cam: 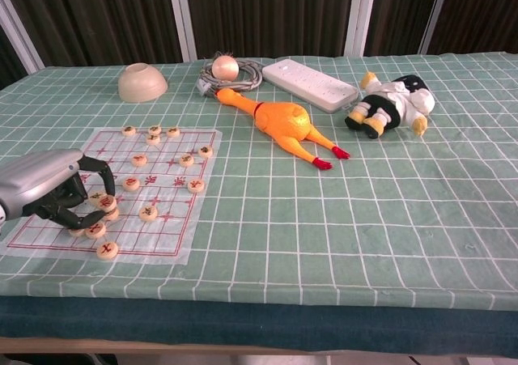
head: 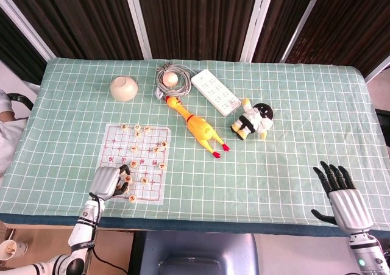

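Observation:
A paper chess board (head: pixel 146 153) (cam: pixel 174 179) lies near the table's front left, with several round wooden pieces (head: pixel 155 148) (cam: pixel 147 213) scattered on it. My left hand (head: pixel 108 182) (cam: pixel 48 188) rests over the board's near-left corner, fingers curled in. Its fingertips (cam: pixel 91 205) pinch one chess piece (cam: pixel 106 203) just above the board, with other pieces close beneath and beside it. My right hand (head: pixel 341 192) hovers at the table's near-right edge, fingers spread, holding nothing. It does not show in the chest view.
A yellow rubber chicken (head: pixel 196 127) (cam: pixel 279 122) lies mid-table. Behind it are an upturned cream bowl (head: pixel 124 88) (cam: pixel 142 82), a coiled cable with a ball (head: pixel 172 78) (cam: pixel 226 67), a white power strip (head: pixel 216 92) (cam: pixel 312 84) and a plush doll (head: pixel 253 120) (cam: pixel 394 102).

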`<state>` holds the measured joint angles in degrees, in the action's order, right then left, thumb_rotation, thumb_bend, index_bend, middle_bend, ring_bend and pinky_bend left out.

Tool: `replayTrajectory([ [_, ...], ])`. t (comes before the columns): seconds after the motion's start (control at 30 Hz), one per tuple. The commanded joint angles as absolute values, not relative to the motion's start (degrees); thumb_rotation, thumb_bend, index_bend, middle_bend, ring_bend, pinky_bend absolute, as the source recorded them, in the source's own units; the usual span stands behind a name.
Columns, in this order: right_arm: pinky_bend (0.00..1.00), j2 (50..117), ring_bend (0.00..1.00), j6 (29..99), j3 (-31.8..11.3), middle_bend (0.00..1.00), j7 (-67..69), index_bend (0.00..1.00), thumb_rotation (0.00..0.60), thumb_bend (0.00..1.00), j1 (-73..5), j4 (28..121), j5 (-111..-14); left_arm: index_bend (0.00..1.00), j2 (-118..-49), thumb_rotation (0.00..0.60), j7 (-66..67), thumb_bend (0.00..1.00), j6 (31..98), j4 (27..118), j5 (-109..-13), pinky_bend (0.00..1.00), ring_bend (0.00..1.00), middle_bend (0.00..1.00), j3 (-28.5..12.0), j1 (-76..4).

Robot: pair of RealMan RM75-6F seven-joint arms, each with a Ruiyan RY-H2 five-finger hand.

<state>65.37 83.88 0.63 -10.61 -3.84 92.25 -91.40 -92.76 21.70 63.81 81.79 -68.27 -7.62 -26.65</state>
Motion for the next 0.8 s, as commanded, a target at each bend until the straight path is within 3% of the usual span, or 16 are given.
replayTrajectory([
  [0.03,0.00,65.4,0.00,83.9,0.7,0.00,-10.6,0.00,0.600,0.11,-3.8,92.3,-91.4,0.42,-92.8,0.600,22.1,0.35,64.1,81.5,-68.4,1.00,1.00,1.00,-7.4,-26.7],
  [0.4,0.00,65.3,0.00,84.2,0.5,0.00,-10.4,0.00,0.600,0.11,-3.7,92.3,-91.4,0.35,-91.2,0.600,22.4,0.35,68.5,84.7,-73.0,1.00,1.00,1.00,-5.8,-25.8],
  [0.6,0.00,65.0,0.00,84.3,0.7,0.00,-9.8,0.00,0.600,0.11,-3.6,92.2,-91.7,0.29,-84.6,0.600,18.7,0.34,80.0,91.5,-83.9,1.00,1.00,1.00,-3.8,-22.0],
  [0.63,0.00,64.9,0.00,84.4,0.8,0.00,-9.7,0.00,0.600,0.11,-3.5,92.2,-91.7,0.26,-82.8,0.600,16.5,0.34,82.1,92.3,-86.2,1.00,0.99,0.95,-2.6,-20.8],
  [0.67,0.00,64.9,0.00,84.5,0.8,0.00,-9.7,0.00,0.600,0.11,-3.5,92.2,-91.8,0.21,-80.1,0.600,13.6,0.33,84.5,93.0,-88.8,0.99,0.90,0.82,-0.6,-18.9],
  [0.7,0.00,64.9,0.00,84.5,0.8,0.00,-9.7,0.00,0.600,0.11,-3.4,92.3,-91.8,0.15,-77.9,0.600,12.1,0.32,85.9,93.0,-89.9,0.91,0.69,0.59,0.8,-17.6],
  [0.73,0.00,64.8,0.00,84.5,0.9,0.00,-9.8,0.00,0.600,0.11,-3.4,92.3,-91.7,0.11,-75.9,0.600,11.0,0.32,87.0,92.8,-90.4,0.83,0.54,0.45,2.1,-16.2],
  [0.8,0.00,64.7,0.00,84.3,0.9,0.00,-10.4,0.00,0.600,0.11,-3.3,92.4,-91.6,0.02,-71.6,0.600,6.1,0.32,88.5,92.4,-90.3,0.46,0.16,0.14,4.9,-13.1],
])
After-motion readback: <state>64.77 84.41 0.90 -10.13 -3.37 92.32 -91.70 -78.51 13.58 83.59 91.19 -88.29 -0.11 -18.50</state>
